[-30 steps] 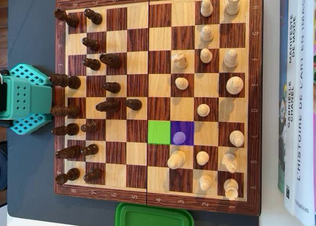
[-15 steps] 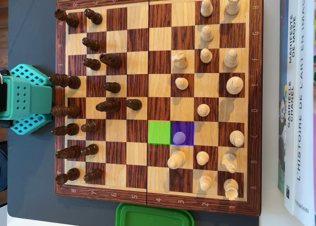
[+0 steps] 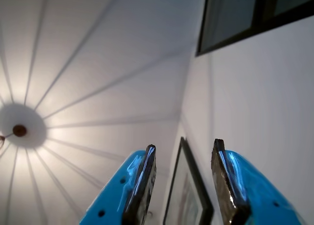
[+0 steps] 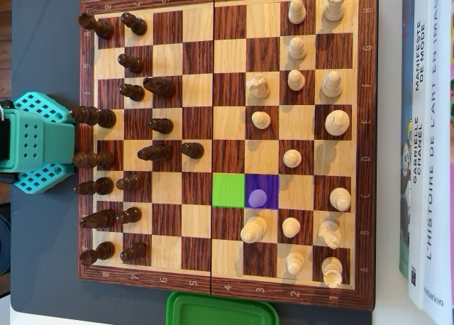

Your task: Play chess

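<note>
Overhead view shows the white pawn (image 4: 257, 197) on the purple square (image 4: 271, 184), well right of the arm's teal base (image 4: 39, 142), while the gripper (image 3: 182, 151) points at the ceiling, released and empty.

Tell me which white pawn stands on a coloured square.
The pawn on the purple square, beside the green square in the overhead view. Every other white pawn stands on plain wood.

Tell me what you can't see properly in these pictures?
- Wrist view: the gripper points at the ceiling, so no chessboard shows.
- Overhead view: the gripper is out of sight; only the teal arm base shows.
- Overhead view: the green lid is cut off by the bottom edge.
</note>
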`<move>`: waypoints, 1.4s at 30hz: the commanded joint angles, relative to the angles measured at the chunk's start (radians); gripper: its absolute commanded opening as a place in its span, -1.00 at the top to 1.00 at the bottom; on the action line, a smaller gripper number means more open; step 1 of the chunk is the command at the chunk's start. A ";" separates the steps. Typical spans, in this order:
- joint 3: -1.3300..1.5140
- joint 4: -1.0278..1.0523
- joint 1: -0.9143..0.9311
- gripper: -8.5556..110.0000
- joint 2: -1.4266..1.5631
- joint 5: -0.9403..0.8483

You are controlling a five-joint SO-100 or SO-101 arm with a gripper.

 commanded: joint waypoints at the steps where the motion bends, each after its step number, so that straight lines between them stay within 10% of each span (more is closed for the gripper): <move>1: 0.020 0.081 -0.005 0.57 -0.009 0.008; 22: -0.003 0.985 -0.005 0.57 -0.011 -0.005; 42: -0.581 2.450 0.029 0.57 -0.133 -0.169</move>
